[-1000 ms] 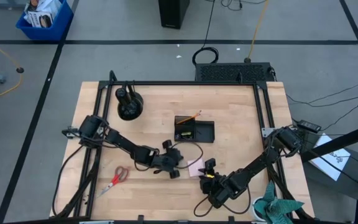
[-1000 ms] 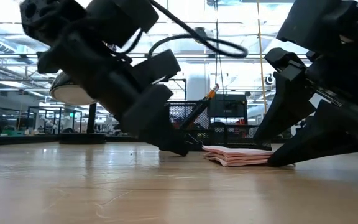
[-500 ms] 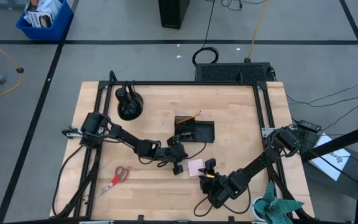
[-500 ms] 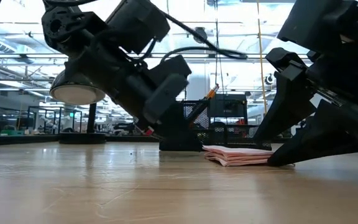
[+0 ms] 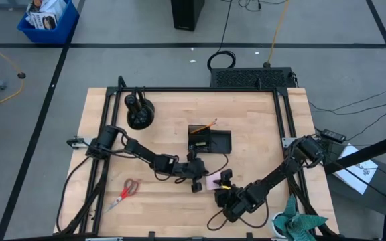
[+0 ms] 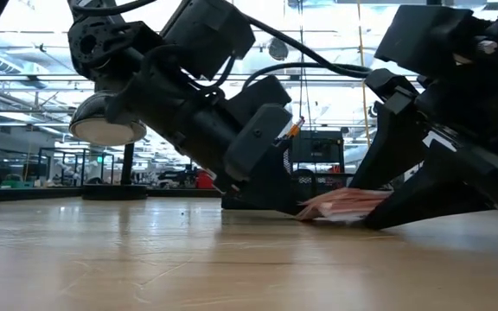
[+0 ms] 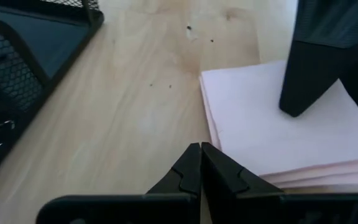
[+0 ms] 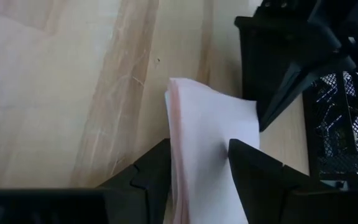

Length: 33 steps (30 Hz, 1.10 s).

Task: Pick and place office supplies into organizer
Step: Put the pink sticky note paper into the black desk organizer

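The wooden table point(image 5: 112, 154) carries the black mesh organizer point(image 5: 209, 139) near its middle, with an orange pencil point(image 5: 208, 125) standing in it. The red-handled scissors point(image 5: 127, 191) lie well apart, toward the left arm's side.

Between the two arms sits the pink notepad point(image 5: 212, 179), just in front of the organizer. The right gripper point(image 8: 197, 163) is at it, one finger over its top face and the other at its near edge, the jaws partly spread. In the low view the pad point(image 6: 346, 204) is tilted, one side lifted off the wood. The left gripper point(image 7: 201, 163) has its jaws closed together on nothing and its tips set at the pad's opposite edge, just touching it.

The step in hand looks like securing the pad for a lift. To do it well, the left fingertips should brace the far edge so the stack cannot slide. The right fingers should close squarely on the whole stack, lest loose sheets fan out.
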Each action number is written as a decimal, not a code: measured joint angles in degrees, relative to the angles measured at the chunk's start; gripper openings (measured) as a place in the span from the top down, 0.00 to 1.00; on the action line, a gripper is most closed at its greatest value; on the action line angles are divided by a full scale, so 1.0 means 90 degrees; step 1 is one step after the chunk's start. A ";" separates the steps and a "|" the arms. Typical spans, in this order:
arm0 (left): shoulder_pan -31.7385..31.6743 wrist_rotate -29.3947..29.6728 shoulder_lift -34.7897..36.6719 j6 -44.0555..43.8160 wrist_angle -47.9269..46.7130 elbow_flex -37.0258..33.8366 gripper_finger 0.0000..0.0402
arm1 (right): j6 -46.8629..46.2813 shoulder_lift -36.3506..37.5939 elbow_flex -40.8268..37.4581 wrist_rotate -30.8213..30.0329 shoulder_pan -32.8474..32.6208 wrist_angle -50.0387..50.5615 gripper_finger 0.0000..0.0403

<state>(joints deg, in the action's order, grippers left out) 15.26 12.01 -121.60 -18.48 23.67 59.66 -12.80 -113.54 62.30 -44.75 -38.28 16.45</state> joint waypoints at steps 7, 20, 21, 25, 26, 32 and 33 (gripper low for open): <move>0.0013 -0.0056 -0.0003 0.0042 -0.0251 0.0092 0.96 | 0.0034 0.0000 0.0000 0.0000 0.0068 -0.0042 0.62; 0.0013 -0.0088 -0.0013 -0.0001 -0.0307 0.0080 0.96 | -0.0424 -0.0008 0.0000 -0.0209 0.0068 -0.0015 0.63; 0.0014 -0.0066 -0.0013 -0.0002 -0.0307 0.0080 0.96 | -0.0485 -0.0010 0.0000 -0.0204 0.0068 -0.0015 0.64; 0.0006 -0.0030 -0.0017 0.0000 -0.0318 0.0077 0.96 | -0.0699 -0.0010 0.0000 -0.0192 0.0027 -0.0017 0.73; 0.0005 -0.0030 -0.0017 0.0000 -0.0320 0.0077 0.96 | -0.0702 -0.0010 0.0000 -0.0194 -0.0005 -0.0017 0.76; -0.0023 -0.0039 -0.0017 0.0032 -0.0324 0.0075 0.96 | -0.0677 -0.0009 0.0000 -0.0206 -0.0182 -0.0036 0.92; -0.0026 -0.0044 -0.0017 0.0032 -0.0326 0.0075 0.96 | -0.0673 -0.0007 0.0000 -0.0197 -0.0212 -0.0036 0.95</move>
<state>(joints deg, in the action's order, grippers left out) 15.03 11.62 -121.75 -18.20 20.73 60.34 -18.85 -113.60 62.30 -46.52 -40.19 16.12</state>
